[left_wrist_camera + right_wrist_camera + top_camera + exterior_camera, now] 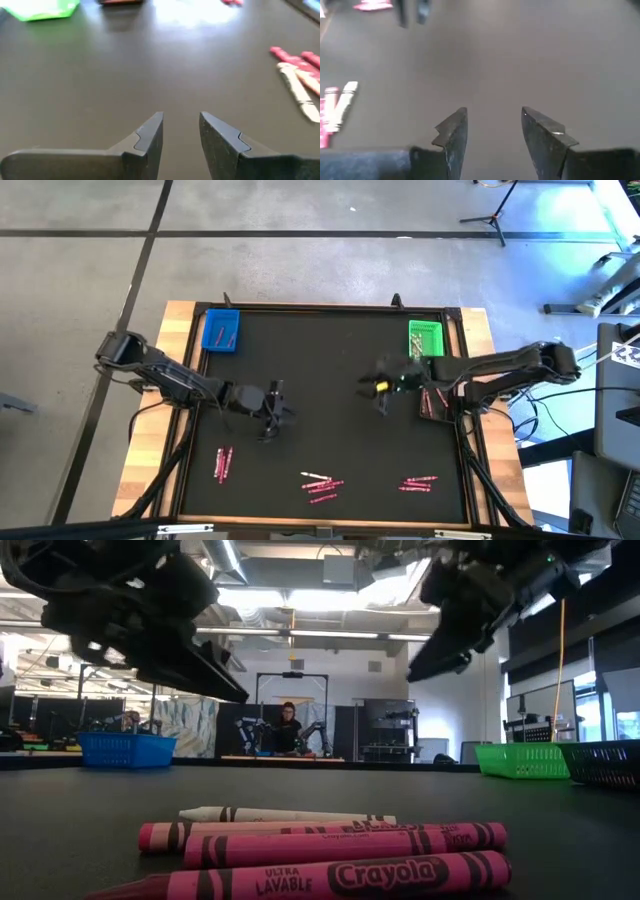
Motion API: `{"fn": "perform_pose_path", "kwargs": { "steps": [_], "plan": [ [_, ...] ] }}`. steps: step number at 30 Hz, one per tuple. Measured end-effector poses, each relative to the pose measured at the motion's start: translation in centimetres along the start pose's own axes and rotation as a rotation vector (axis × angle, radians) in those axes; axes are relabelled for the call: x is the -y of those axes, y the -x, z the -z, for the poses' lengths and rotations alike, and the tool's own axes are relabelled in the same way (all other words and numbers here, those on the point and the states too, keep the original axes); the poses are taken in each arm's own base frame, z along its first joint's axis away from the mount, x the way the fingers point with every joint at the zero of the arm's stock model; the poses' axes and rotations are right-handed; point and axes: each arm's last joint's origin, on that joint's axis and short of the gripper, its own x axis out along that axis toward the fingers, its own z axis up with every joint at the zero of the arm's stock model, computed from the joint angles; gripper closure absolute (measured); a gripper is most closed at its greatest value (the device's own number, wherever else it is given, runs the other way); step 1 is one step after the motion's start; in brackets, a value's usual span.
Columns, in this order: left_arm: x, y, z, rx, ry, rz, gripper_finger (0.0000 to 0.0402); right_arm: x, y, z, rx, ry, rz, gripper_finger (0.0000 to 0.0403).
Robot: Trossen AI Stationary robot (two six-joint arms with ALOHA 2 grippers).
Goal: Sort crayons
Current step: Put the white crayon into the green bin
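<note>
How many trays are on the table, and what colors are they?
Blue tray: 1
Green tray: 1
Dark tray: 1
Total: 3 trays

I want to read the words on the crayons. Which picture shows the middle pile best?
The low view: the middle pile of crayons lies right in front, labels readable. The high view shows it as tiny sticks. The left wrist view catches a few at its edge; the right wrist view shows blurry crayons I can't match.
</note>
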Motion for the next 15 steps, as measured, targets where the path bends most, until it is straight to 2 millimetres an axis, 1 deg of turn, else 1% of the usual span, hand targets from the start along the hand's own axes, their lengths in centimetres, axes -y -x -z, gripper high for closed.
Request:
{"fn": "perform_pose_path", "kwargs": {
  "steps": [3, 9, 15],
  "plan": [
    [0.9, -0.2, 0.0, 0.017, -0.009, 0.054, 0.0282, -2.5, -1.4, 0.1, 0.043, 0.056, -0.083, 0.0221],
    [2.5, -0.4, 0.1, 0.037, -0.034, 0.108, 0.0282, -7.6, -4.4, 1.1, 0.134, 0.139, -0.219, 0.0221],
    [4.2, 0.0, 0.2, 0.037, 0.004, 0.167, 0.0282, -12.5, -7.0, 1.2, 0.122, 0.172, -0.258, 0.0221]
  ]
}}
